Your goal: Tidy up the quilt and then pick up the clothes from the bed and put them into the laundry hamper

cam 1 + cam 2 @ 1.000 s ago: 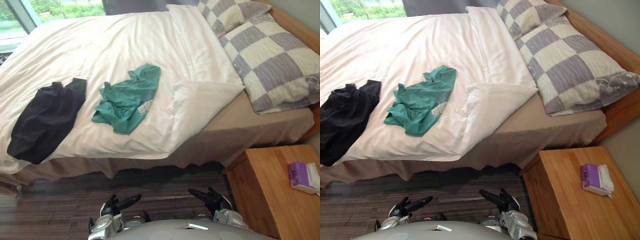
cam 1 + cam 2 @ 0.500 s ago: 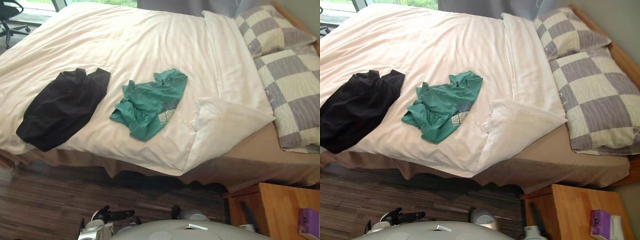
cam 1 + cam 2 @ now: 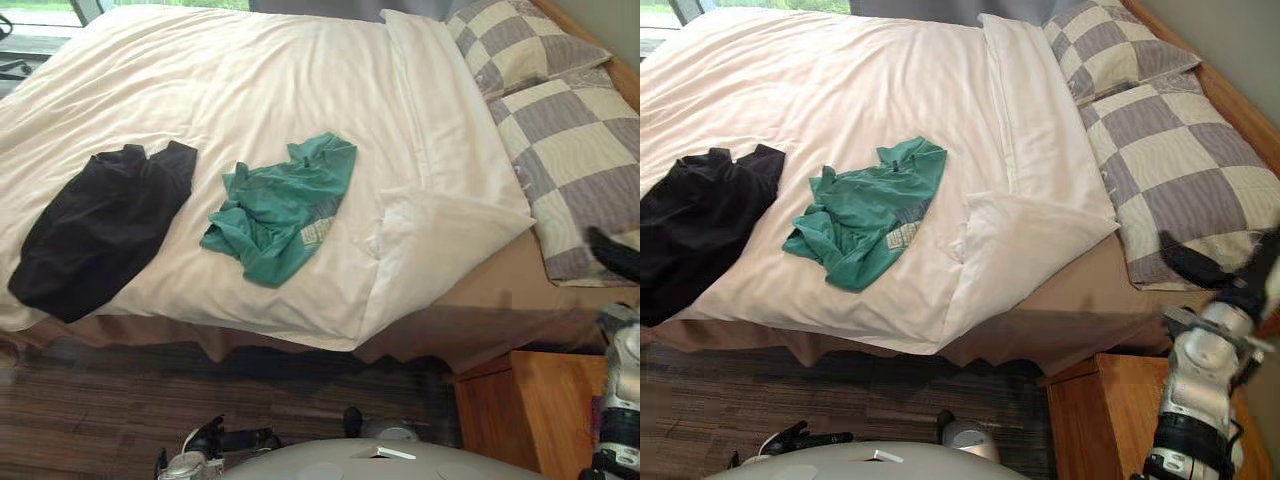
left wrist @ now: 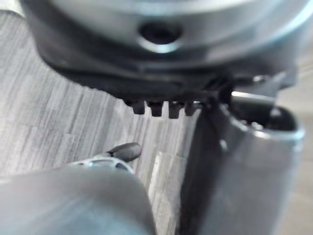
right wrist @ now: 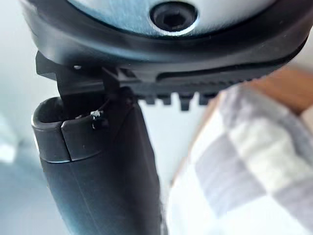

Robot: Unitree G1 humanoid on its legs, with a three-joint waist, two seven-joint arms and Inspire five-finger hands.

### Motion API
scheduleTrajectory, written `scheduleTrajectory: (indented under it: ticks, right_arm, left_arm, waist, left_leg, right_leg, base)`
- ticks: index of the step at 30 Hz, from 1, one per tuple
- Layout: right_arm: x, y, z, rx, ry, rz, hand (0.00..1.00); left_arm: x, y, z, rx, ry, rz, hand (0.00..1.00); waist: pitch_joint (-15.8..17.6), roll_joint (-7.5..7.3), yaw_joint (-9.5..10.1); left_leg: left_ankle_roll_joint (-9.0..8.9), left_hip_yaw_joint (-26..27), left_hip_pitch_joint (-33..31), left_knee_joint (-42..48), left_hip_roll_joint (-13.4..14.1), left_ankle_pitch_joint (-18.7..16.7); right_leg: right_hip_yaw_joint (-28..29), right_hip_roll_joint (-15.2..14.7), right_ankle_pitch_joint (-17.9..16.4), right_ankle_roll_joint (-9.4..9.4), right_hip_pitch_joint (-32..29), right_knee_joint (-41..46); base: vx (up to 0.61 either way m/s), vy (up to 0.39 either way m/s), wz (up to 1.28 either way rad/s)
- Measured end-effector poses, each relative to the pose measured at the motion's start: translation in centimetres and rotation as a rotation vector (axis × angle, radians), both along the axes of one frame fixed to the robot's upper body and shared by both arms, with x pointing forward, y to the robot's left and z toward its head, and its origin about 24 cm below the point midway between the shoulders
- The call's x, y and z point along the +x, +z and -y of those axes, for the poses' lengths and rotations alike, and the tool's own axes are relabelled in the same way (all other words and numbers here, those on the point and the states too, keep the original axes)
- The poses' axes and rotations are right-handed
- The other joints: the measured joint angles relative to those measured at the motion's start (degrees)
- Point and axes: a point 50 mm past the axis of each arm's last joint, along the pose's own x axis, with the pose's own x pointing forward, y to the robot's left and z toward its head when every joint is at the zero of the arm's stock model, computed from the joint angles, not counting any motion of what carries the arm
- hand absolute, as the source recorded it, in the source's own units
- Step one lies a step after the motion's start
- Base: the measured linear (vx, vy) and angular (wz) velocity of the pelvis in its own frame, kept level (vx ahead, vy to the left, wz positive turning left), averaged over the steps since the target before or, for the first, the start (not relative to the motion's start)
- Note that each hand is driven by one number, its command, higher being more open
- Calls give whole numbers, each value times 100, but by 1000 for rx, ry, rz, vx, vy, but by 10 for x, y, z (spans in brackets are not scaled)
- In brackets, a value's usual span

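Black garment (image 3: pixel 700 230) cut off at edge, green shirt (image 3: pixel 865 215) on quilt (image 3: pixel 840 90); left hand (image 3: pixel 228 440), right hand (image 3: pixel 1193 267) loosely open

We see a plain white fabric quilt (image 3: pixel 280 80), crumpled black garment (image 3: pixel 95 235), and teal-green shirt (image 3: pixel 280 205). Grey-and-cream checked pillows (image 3: pixel 1180 170).

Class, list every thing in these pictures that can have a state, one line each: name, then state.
quilt: spread out, near corner by the pillows folded back.
green shirt: crumpled on the quilt.
black garment: lying flat on the quilt, near its edge.
right hand: open, empty, up beside the pillows.
left hand: open, empty, low over the floor.
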Motion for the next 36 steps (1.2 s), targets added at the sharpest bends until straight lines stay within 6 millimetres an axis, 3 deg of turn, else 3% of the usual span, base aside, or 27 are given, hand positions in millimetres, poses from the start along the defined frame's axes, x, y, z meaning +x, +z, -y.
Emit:
scheduleTrajectory:
  ticks: [3, 8, 11, 15, 19, 23, 26, 27, 30, 36]
  right_arm:
    - [31, 7, -26, -114, 203, -100, 100]
    - [68, 17, -52, -180, 406, -187, 100]
    - [84, 34, -59, -333, 487, -269, 100]
    - [102, 58, -64, -371, 506, -251, 100]
    - [119, 86, -69, -431, 499, -249, 100]
    - [122, 78, -67, -415, 509, -328, 100]
    - [121, 59, -58, -362, 494, -431, 100]
    - [122, 58, -57, -353, 491, -444, 0]
    - [130, 80, -56, -359, 488, -412, 0]
    - [135, 111, -37, -347, 432, -423, 0]
  left_arm:
    - [-7, -2, 7, -20, -7, -21, 100]
    - [0, 0, 7, -6, -53, 5, 100]
    - [4, 2, 7, -10, -57, 22, 100]
    - [10, 4, 6, -8, -64, 53, 100]
    - [28, 9, 7, -23, -66, 122, 100]
    - [41, 11, 12, -41, -75, 157, 100]
    - [53, 14, 15, -45, -93, 196, 100]
    - [58, 16, 15, -43, -96, 210, 100]
    - [77, 22, 15, -38, -111, 260, 100]
    - [90, 27, 14, -20, -160, 304, 100]
  waist:
    - [-6, 142, 81]
    - [10, 121, 209]
    - [43, 106, 310]
    - [157, 111, 320]
    - [524, 198, 386]
    - [712, 296, 474]
    - [996, 403, 490]
    - [1046, 417, 501]
    - [1376, 438, 479]
    - [1479, 506, 562]
  left_leg:
    - [15, -93, -36, 2, -51, 18]
    - [2, -283, -69, 5, -85, 69]
    - [20, -321, -243, 4, -131, 158]
    - [79, -412, -558, 2, -167, 309]
    - [211, -492, -967, -1, -230, 493]
    - [214, -409, -1222, -1, -241, 560]
    - [262, -211, -1320, 1, -235, 604]
    - [279, -182, -1416, -1, -247, 643]
    - [334, -119, -1481, 1, -279, 674]
    - [372, -172, -1614, 19, -292, 751]
  right_leg:
    - [-110, -64, 43, 28, 16, -38]
    - [-304, -123, 87, 50, 112, -114]
    - [-343, -175, 171, 108, -16, -127]
    - [-448, -203, 375, 90, -229, -218]
    - [-477, -258, 549, 75, -594, -227]
    - [-506, -298, 574, 69, -799, -227]
    - [-539, -351, 556, 103, -864, -230]
    - [-524, -369, 618, 181, -971, -232]
    - [-478, -404, 752, 193, -1073, -233]
    - [-532, -391, 852, 103, -1197, -236]
  base:
    - [42, 27, 22]
    - [16, 4, 22]
    - [-43, 14, 11]
    - [-102, 3, 13]
    - [-162, 11, 14]
    - [-128, 22, 14]
    - [-51, 38, 10]
    - [18, 46, -7]
    - [35, 49, -8]
    - [68, 39, 4]
